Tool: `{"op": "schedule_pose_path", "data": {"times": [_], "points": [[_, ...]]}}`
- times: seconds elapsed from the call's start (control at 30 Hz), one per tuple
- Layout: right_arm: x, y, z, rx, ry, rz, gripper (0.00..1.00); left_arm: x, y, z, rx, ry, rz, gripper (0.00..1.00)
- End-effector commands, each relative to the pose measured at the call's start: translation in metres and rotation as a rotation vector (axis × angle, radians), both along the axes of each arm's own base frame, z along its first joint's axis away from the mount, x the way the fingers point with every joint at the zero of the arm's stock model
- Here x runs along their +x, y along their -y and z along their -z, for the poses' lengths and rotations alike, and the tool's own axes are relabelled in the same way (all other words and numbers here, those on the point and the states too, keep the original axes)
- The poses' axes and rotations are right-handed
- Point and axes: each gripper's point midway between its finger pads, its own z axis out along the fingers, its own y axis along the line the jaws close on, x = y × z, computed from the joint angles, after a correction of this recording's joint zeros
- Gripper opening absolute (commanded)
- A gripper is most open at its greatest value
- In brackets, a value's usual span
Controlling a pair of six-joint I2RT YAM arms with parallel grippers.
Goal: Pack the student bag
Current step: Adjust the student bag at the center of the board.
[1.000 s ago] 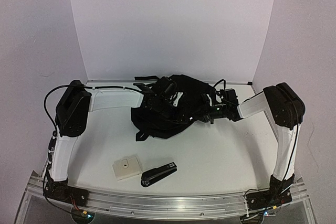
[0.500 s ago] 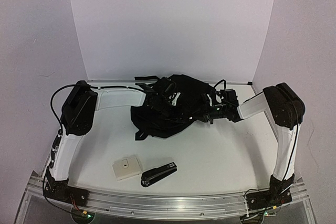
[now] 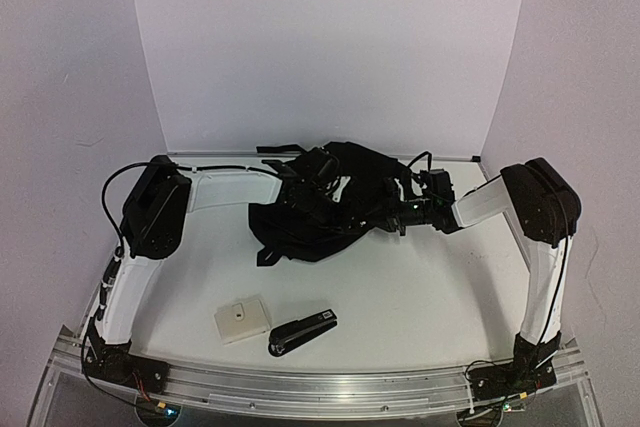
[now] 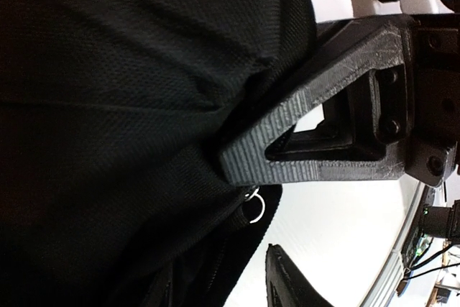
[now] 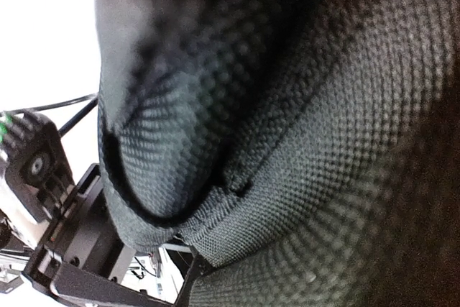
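slumping student bag [image 3: 300,229], contents hidden: right claw [image 3: 387,215] shut, seemingly pinching fabric; left claw [image 4: 248,213] partly open.

"What's lying near the front edge of the table [image 3: 420,287]?"
"A black stapler [image 3: 302,331], flat and slanted. Just to its left is a small white square box [image 3: 241,319], not quite touching."

A large black backpack [image 3: 322,215] lay slumped and crumpled just in front of the back wall [image 3: 330,47]. Its coarse woven cloth bunched in deep folds. A strap [image 3: 268,258] trailed from the corner farthest from that wall.
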Motion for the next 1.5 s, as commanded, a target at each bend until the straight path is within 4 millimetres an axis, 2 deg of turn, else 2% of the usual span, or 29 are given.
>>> {"op": "schedule_pose_path", "data": {"times": [0.0, 0.13, 0.23, 0.5, 0.6, 0.77, 0.93, 1.13, 1.2, 1.33, 1.47], "points": [[-0.01, -0.016, -0.026, 0.075, 0.058, -0.078, 0.0, -0.004, 0.023, -0.012, -0.079, 0.086, 0.11, 0.39], [-0.009, -0.016, -0.023, 0.069, 0.057, -0.071, 0.0, -0.022, 0.034, -0.024, -0.139, 0.09, 0.183, 0.4], [-0.008, -0.016, -0.022, 0.067, 0.056, -0.068, 0.0, -0.027, 0.035, -0.034, -0.187, 0.092, 0.198, 0.38], [-0.009, -0.015, -0.021, 0.065, 0.059, -0.065, 0.0, -0.016, 0.034, -0.037, -0.198, 0.067, 0.144, 0.28], [-0.009, -0.015, -0.021, 0.062, 0.064, -0.065, 0.0, -0.021, 0.036, -0.052, -0.253, 0.08, 0.166, 0.27], [-0.008, -0.015, -0.02, 0.061, 0.062, -0.064, 0.0, -0.041, 0.036, -0.085, -0.329, 0.099, 0.245, 0.27], [-0.007, -0.015, -0.019, 0.06, 0.061, -0.063, 0.0, -0.055, 0.028, -0.109, -0.356, 0.132, 0.289, 0.33], [-0.007, -0.015, -0.018, 0.06, 0.061, -0.064, 0.0, -0.052, 0.02, -0.11, -0.315, 0.154, 0.26, 0.36], [-0.007, -0.015, -0.018, 0.06, 0.061, -0.064, 0.0, -0.045, 0.017, -0.108, -0.295, 0.16, 0.223, 0.36], [-0.008, -0.015, -0.019, 0.061, 0.06, -0.065, 0.0, -0.022, 0.007, -0.093, -0.193, 0.168, 0.104, 0.35], [-0.009, -0.015, -0.018, 0.063, 0.054, -0.069, 0.0, -0.014, 0.007, -0.075, -0.117, 0.145, 0.085, 0.34]]}}
